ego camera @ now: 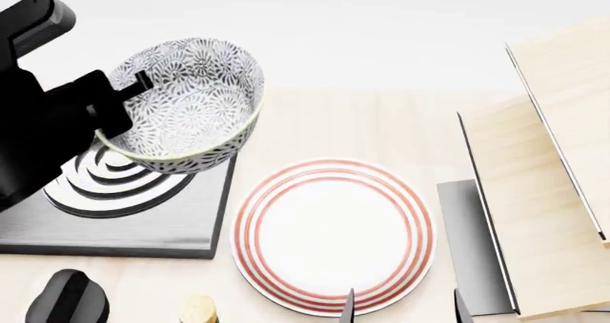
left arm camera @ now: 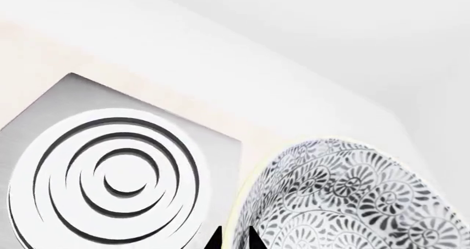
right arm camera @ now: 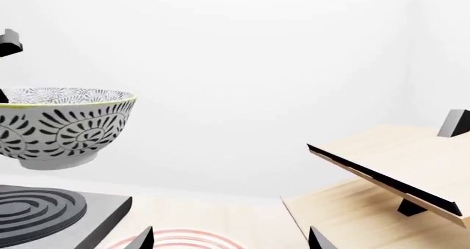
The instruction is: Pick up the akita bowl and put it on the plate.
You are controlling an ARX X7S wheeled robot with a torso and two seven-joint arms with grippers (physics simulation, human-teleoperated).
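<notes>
The akita bowl (ego camera: pixel 191 101), white with a dense grey-black floral pattern, hangs in the air above the stove burner, left of the plate and slightly tilted. My left gripper (ego camera: pixel 131 88) is shut on its left rim; in the left wrist view the two dark fingertips (left arm camera: pixel 253 241) straddle the pale rim of the bowl (left arm camera: pixel 353 199). The right wrist view shows the bowl (right arm camera: pixel 59 128) floating well clear of the burner. The white plate (ego camera: pixel 333 237) with red rings lies flat at the table's middle front. My right gripper (ego camera: pixel 404 309) stands open just over the plate's near right edge (right arm camera: pixel 184 242).
A dark square stove burner (ego camera: pixel 114 216) with raised rings sits at the left under the bowl. Pale wooden boards on a rack (ego camera: pixel 533 194) and a grey slab (ego camera: pixel 467 244) fill the right side. A black knob (ego camera: pixel 67 298) and a cork (ego camera: pixel 198 310) lie at the front left.
</notes>
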